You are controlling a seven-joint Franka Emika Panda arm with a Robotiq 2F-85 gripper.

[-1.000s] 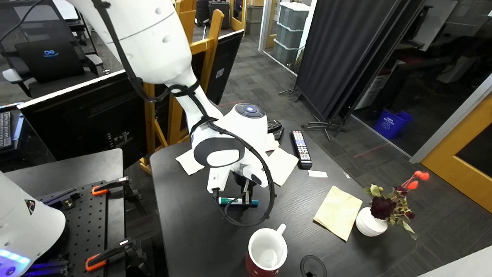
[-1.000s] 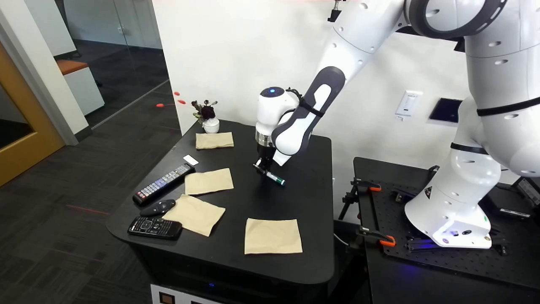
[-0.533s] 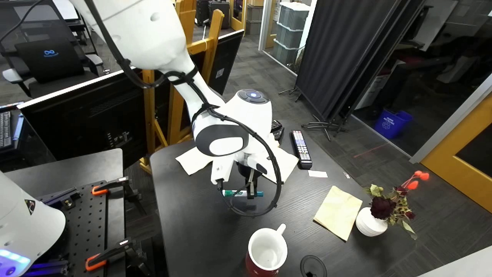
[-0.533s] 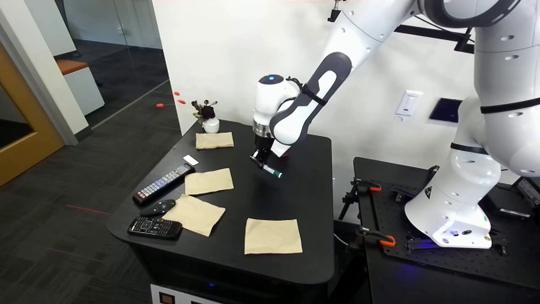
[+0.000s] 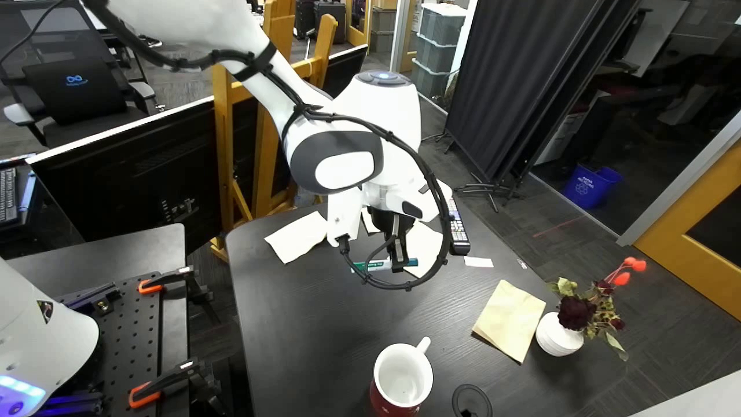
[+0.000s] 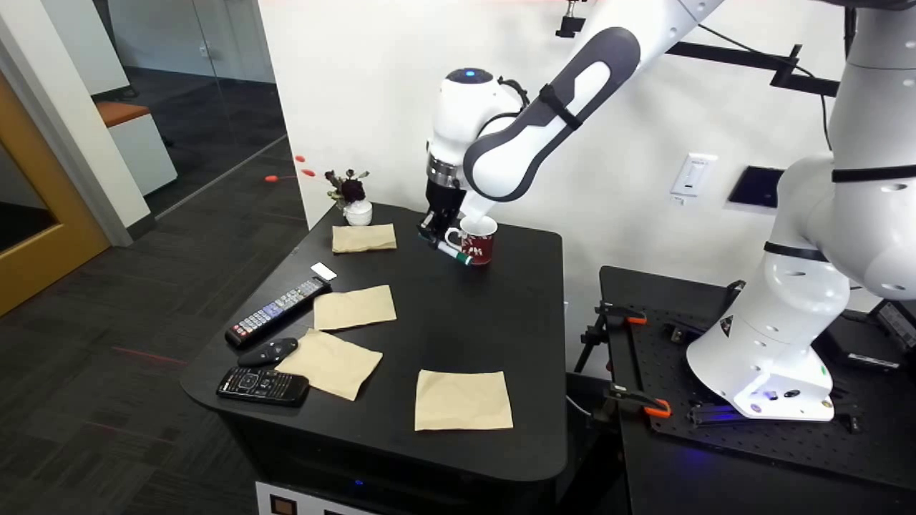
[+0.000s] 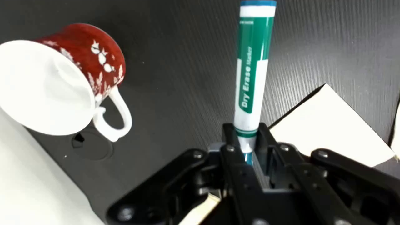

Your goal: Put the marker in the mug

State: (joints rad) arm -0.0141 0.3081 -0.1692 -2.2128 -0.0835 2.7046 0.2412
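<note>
The marker (image 7: 252, 68) is white and green with a teal-blue cap. My gripper (image 7: 245, 134) is shut on it near the capped end, and the marker's long body sticks out to one side. In both exterior views the marker (image 5: 375, 266) (image 6: 451, 250) is roughly level and raised above the dark table. The mug (image 7: 93, 56) is dark red outside with white figures, and white inside. It stands upright, also seen in both exterior views (image 5: 403, 379) (image 6: 478, 247). The gripper (image 5: 398, 265) (image 6: 431, 232) is beside the mug, not over its opening.
A white pot with dark red flowers (image 5: 558, 336) stands on the table. Several tan napkins (image 6: 464, 400) lie about. Remotes (image 6: 278, 312) and a white card (image 6: 323, 271) lie along one edge. A dark ring (image 5: 472, 401) lies near the mug. A wall (image 6: 630, 179) stands behind.
My gripper has risen from the table with the marker held in it. In an exterior view, the mug that the arm was hiding now shows. The mug has not moved.
</note>
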